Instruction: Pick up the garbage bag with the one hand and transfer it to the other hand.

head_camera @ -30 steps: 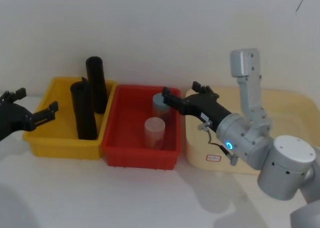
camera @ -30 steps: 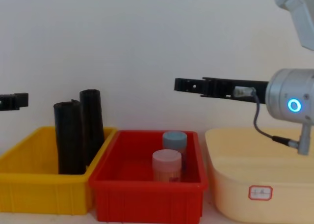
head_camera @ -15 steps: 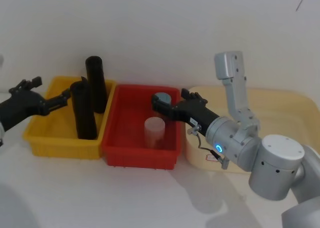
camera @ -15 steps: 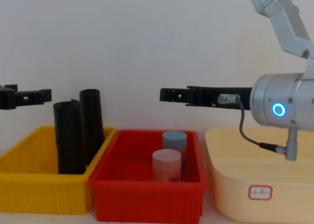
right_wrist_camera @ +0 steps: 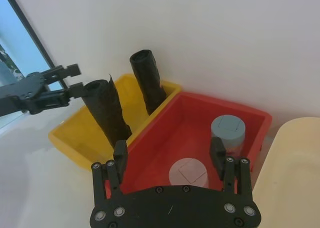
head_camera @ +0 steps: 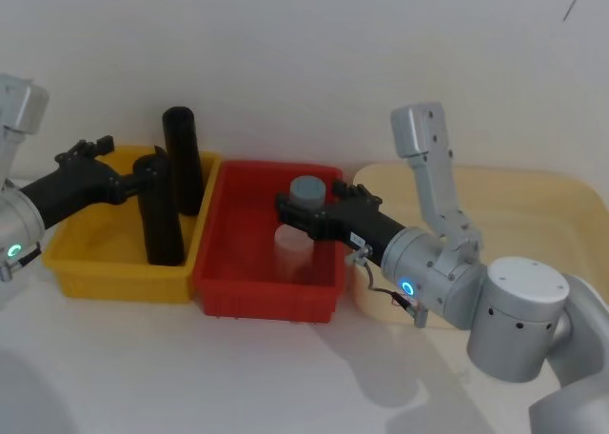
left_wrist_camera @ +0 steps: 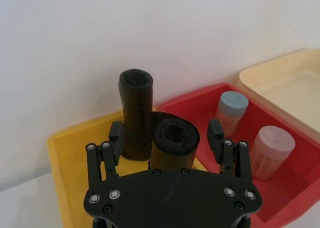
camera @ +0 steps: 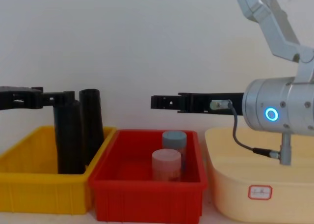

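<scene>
Step in hand, we judge: approach. Left tool [left_wrist_camera: 166, 133], fingers spread, is just short of the near garbage bag [head_camera: 162, 215], upright in yellow bin [head_camera: 95, 272]. Right tool [right_wrist_camera: 168, 152], fingers apart, hovers above red bin [head_camera: 257, 291]. Next: we would move further onto the bag, then close

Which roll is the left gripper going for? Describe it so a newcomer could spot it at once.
Start at the yellow bin on the left, where two black rolls stand upright. The garbage bag is the front one, nearer the robot. Unlike the rear roll by the wall, it has the open left gripper coming up to its top from the left.
</scene>
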